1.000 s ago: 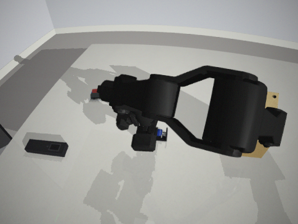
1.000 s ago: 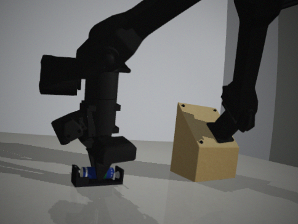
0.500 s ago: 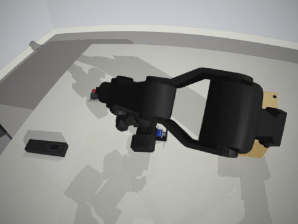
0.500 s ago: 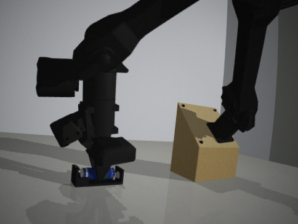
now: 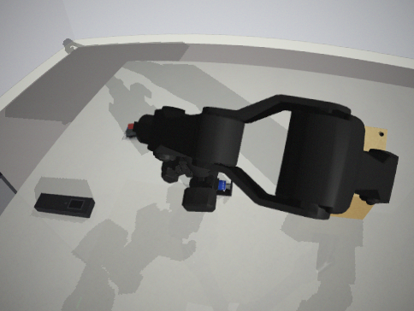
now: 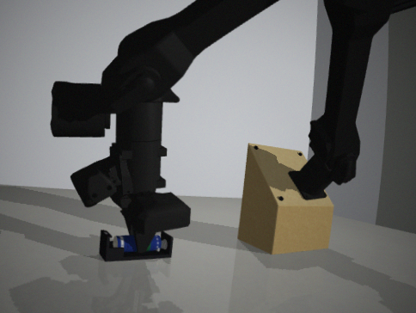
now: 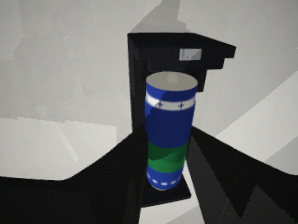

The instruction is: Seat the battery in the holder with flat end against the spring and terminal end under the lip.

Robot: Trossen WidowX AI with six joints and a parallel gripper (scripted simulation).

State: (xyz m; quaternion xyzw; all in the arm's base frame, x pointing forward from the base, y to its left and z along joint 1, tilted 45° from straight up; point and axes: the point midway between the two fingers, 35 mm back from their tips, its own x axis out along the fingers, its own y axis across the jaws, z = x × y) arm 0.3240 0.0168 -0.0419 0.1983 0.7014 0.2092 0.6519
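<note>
The blue battery (image 5: 221,184) (image 6: 125,243) (image 7: 170,125), with a green band, lies nearly level between the end walls of the black holder (image 6: 113,254) (image 7: 136,90). In the wrist view its terminal end faces the wall with the metal contact, and a dark gap shows between them. I cannot tell whether the terminal is under the lip. The spring (image 6: 164,244) is at the flat end; whether they touch is unclear. My gripper (image 6: 143,247) (image 7: 165,132) is shut on the battery around its middle, with the fingers reaching down into the holder. The fingertips are hidden in the top view.
A black box (image 5: 53,204) with a square recess lies at the left in the top view. A small red and dark object (image 5: 130,126) is partly hidden behind the arm. A sloped wooden block (image 5: 375,136) (image 6: 301,228) stands under the arm's base.
</note>
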